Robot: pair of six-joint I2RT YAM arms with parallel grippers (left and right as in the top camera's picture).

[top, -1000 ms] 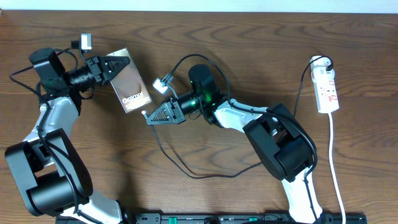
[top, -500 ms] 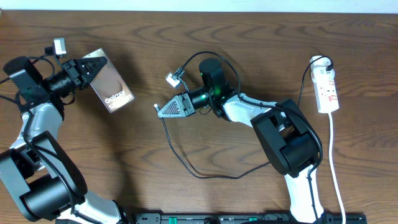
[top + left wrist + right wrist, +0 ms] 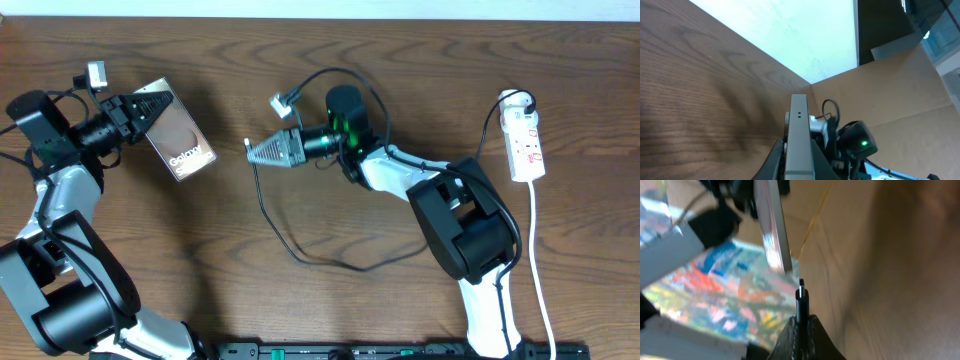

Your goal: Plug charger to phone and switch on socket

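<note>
Grips the charger (image 3: 800,300) tight in the right gripper (image 3: 801,325), with the connector tip sticking straight out ahead. Aims that tip toward the phone (image 3: 774,230), seen edge-on just beyond and up to the left, with a clear gap between and no contact yet. Holds the phone clamped in the left gripper (image 3: 148,106), apparently raised off the table (image 3: 300,60), long axis slanting down toward the right arm, lower short edge nearest the tip. Leaves the socket (image 3: 526,145) well apart at the far right, nearer the right arm.

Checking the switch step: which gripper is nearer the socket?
Right. The right gripper is mid-table with the charger, well short of the socket; the left gripper holds the phone far left.
</note>
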